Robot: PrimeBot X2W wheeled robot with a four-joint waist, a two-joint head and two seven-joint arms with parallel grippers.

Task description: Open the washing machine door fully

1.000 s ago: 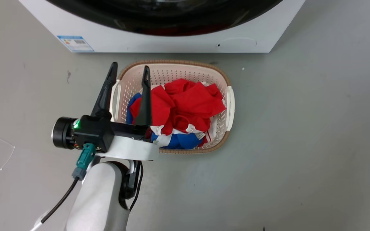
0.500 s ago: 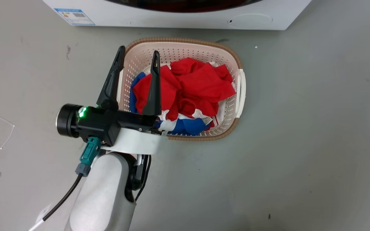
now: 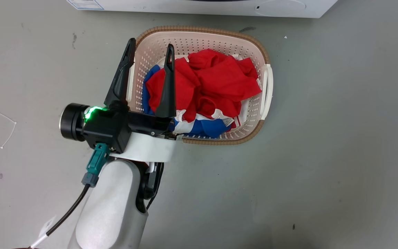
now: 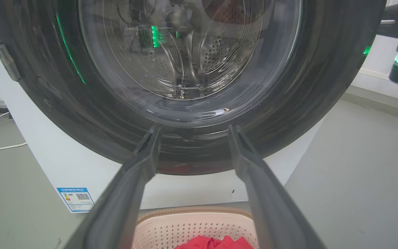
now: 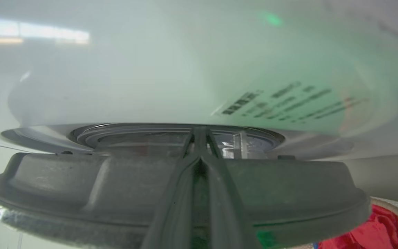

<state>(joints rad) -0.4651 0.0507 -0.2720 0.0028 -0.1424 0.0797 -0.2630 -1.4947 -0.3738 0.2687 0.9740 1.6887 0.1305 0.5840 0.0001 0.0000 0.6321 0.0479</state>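
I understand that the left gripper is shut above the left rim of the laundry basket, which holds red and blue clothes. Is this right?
Not quite. The left gripper is open, spread wide, as the head view shows. The rest holds: it is above the left rim of the laundry basket, which holds red and blue clothes.

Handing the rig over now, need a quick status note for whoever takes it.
Left gripper: open, empty, above the basket's left rim, pointing at the door.
Right gripper: shut, fingers lying across the door's rim on its right side.
Door: in front of the machine, ajar at most, not fully open.
Done: right gripper is at the door.
Left: swing it fully open. The basket of clothes sits just before the machine.
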